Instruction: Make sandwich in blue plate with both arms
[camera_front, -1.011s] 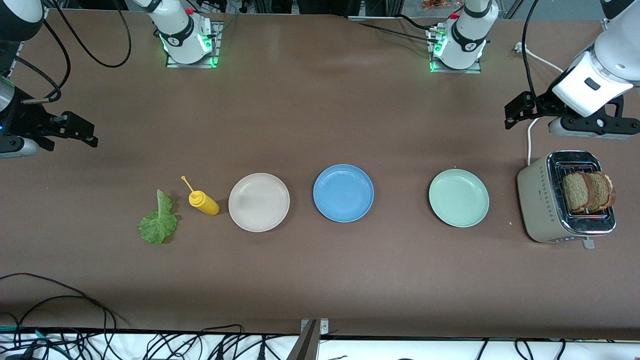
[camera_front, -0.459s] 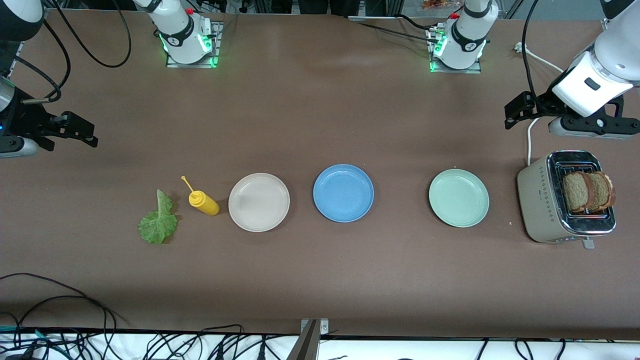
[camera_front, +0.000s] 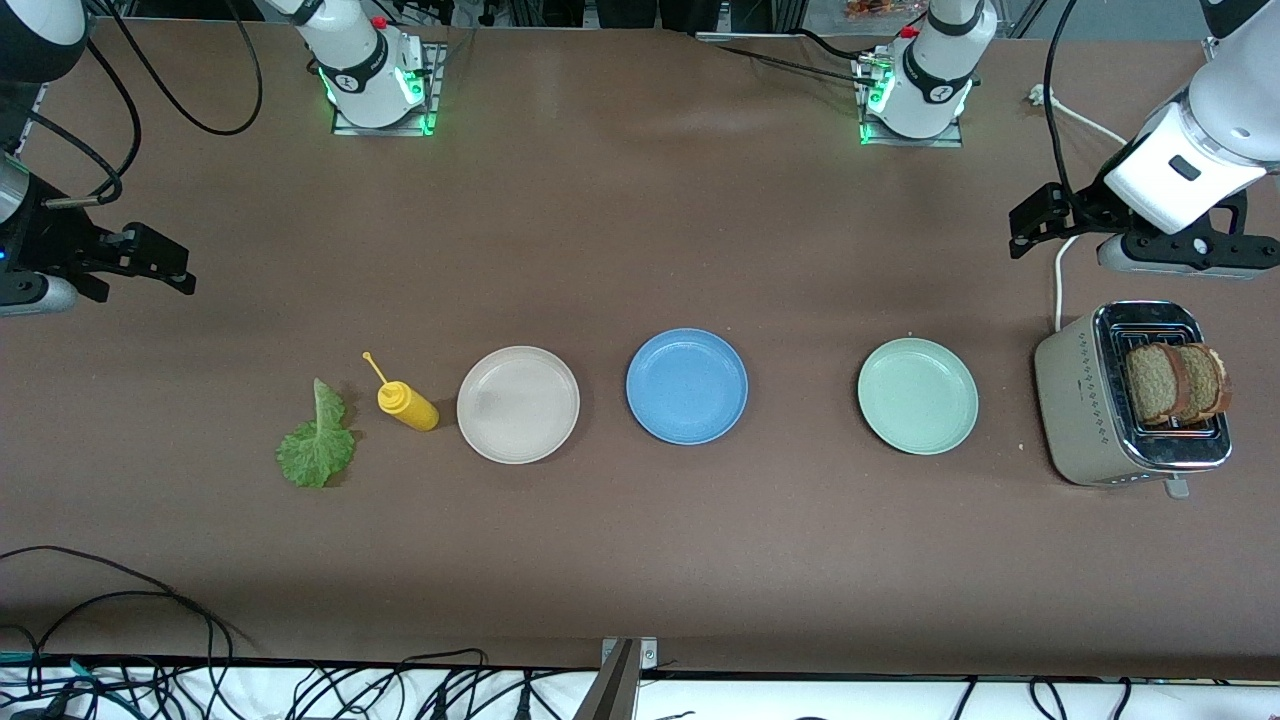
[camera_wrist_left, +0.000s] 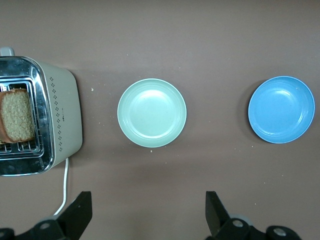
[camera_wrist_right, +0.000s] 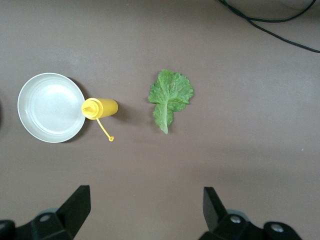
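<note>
- The round matte sky-blue plate sits empty mid-table, between a beige plate and a pale green plate.
- Two brown wholegrain bread slices stand in the cream-and-chrome toaster, nearest the left gripper, which hangs spread and empty.
- The ruffled green lettuce leaf lies flat, stem pointing toward the right gripper, also spread, empty.

The blue plate sits between two other plates. Toward the left arm's end stands a toaster with bread slices in it. Toward the right arm's end lie a sauce bottle and a lettuce leaf.
</note>
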